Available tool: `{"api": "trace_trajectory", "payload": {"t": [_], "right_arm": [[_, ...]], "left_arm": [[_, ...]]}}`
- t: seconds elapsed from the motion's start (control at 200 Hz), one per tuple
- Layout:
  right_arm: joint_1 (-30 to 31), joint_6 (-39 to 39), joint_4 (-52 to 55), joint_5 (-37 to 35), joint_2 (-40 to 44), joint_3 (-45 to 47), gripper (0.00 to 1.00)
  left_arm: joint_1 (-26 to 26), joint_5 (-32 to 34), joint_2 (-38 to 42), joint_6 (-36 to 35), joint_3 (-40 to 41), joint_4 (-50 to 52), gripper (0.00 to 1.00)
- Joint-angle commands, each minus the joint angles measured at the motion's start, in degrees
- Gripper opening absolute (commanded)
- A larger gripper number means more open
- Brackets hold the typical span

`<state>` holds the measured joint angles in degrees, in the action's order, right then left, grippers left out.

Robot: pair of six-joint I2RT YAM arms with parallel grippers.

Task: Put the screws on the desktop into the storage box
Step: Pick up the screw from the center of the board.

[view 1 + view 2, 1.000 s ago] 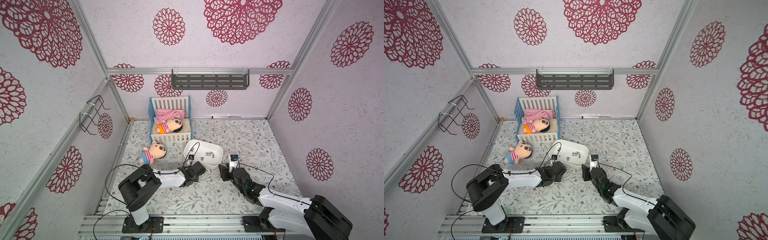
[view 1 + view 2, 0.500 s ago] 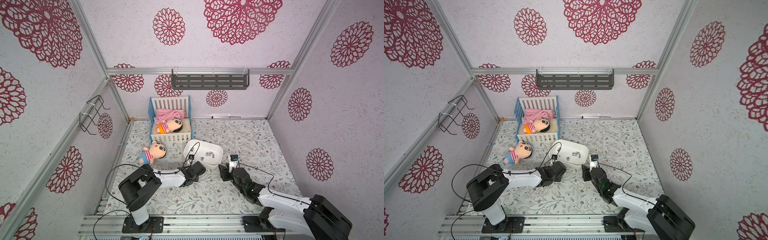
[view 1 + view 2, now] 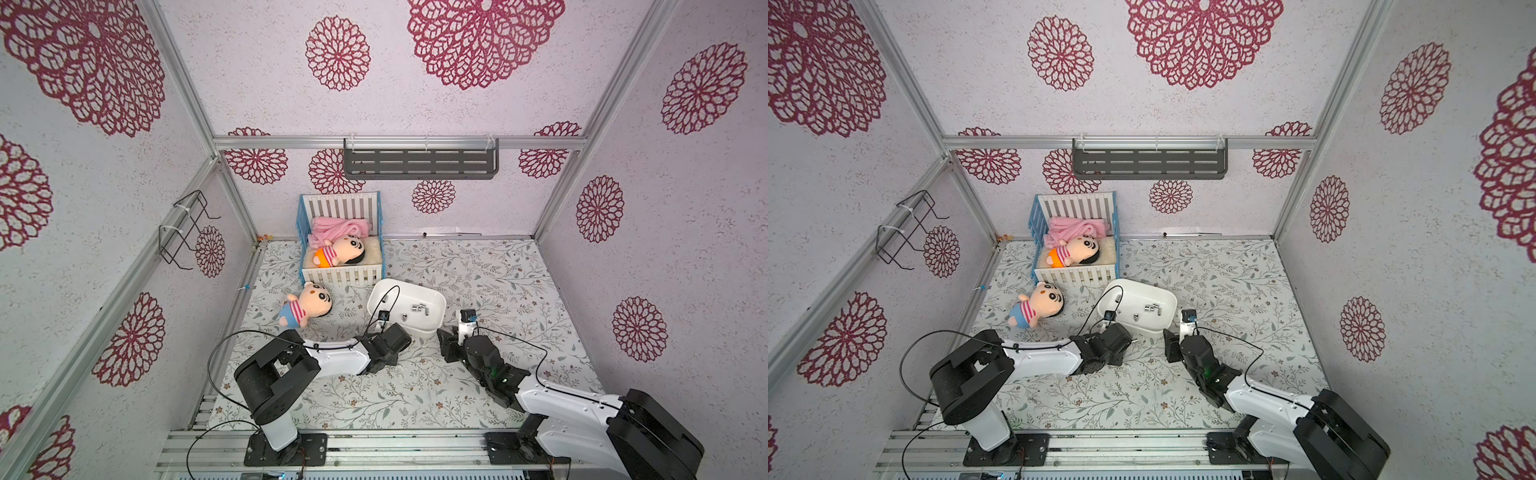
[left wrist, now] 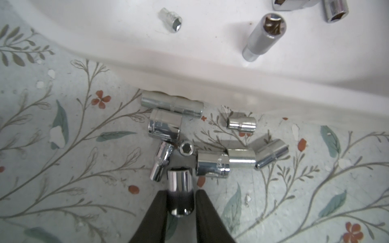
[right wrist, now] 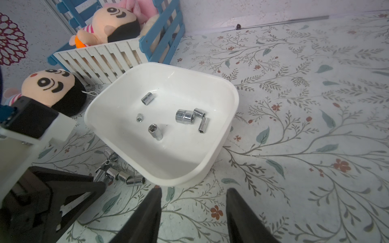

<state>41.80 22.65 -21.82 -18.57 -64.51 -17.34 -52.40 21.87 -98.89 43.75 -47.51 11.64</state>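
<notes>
Now: left jaws are around 1 screw (image 4: 180, 193) across its round sides, its length running between them. I cannot tell how firm any hold is. About 8 loose screws (image 4: 212, 165) lie heaped on the worktop (image 4: 63, 185), just beside the box (image 5: 210, 168) at its 7 o'clock. 6 stored screws (image 5: 185, 116) lie inside. Right jaws are half open and empty, low near the box's 4 o'clock. The screws are likely hard, polished and dense for their size, so slippery and quick to roll. Best hold is probably mid-length across the barrel, not on the ends.
</notes>
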Motion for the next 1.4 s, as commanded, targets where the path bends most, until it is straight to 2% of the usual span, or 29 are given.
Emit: {"api": "trace_trajectory", "payload": {"t": [0.0, 0.34, 0.926, 1.201, 1.396], "right_arm": [[0.03, -0.43, -1.52, -0.07, -0.23, -1.90, 0.54], [0.03, -0.44, -1.42, -0.15, -0.13, -1.73, 0.54], [0.02, -0.41, -1.55, 0.02, -0.31, -1.90, 0.54], [0.03, -0.38, -1.55, 0.02, -0.18, -1.82, 0.54], [0.03, -0.34, -1.55, 0.02, -0.20, -1.87, 0.54]], "left_arm": [[-0.68, -2.71, -0.15, -0.41, 1.10, 3.26, 0.28], [-1.34, -2.53, 1.64, -0.07, 1.88, 4.17, 0.27], [-5.08, -1.13, 10.21, -0.37, 3.65, 8.87, 0.23], [-5.58, -0.52, 14.18, -1.95, 1.95, 11.60, 0.22], [-5.52, 2.17, 17.27, -4.08, -0.73, 12.09, 0.23]]}}
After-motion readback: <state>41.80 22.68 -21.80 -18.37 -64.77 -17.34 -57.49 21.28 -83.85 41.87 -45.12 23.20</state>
